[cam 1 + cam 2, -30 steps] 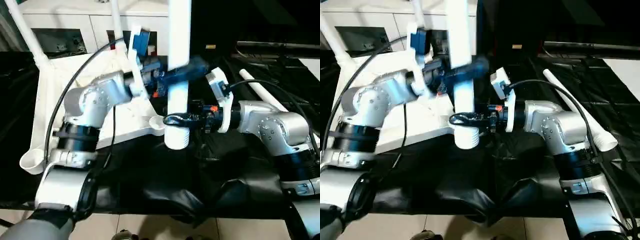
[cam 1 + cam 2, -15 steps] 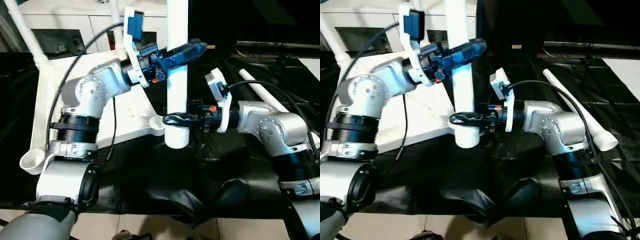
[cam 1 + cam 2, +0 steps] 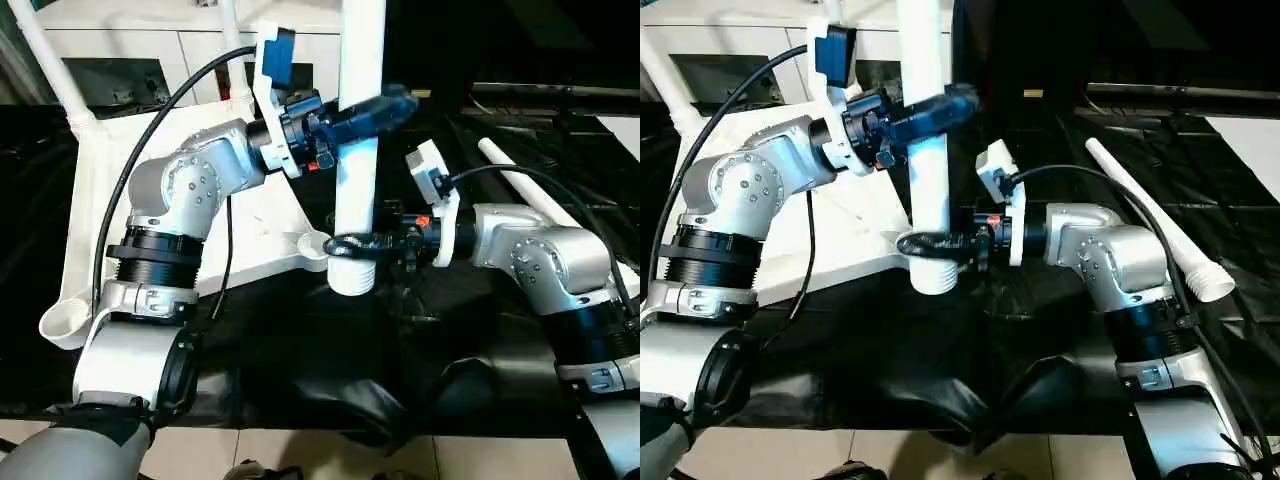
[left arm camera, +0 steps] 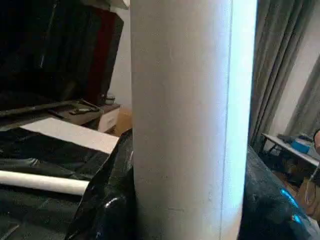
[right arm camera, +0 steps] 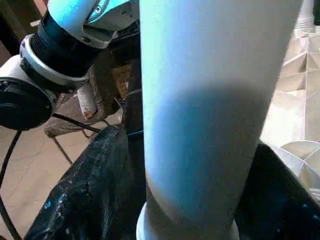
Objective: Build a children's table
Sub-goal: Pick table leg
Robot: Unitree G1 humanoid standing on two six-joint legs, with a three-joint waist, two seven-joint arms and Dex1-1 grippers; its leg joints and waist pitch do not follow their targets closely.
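- Fingers of the left gripper have clamped the upright table leg high up; right gripper rings its threaded end, whether tight I cannot tell.
- Leg hangs beside the tabletop's corner socket, so seating comes next.

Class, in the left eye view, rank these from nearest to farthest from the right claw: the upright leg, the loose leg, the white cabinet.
1. Upright leg: between the right claw's fingers.
2. Loose leg: lying on the black sheet, behind the right arm.
3. White cabinet: far back left.
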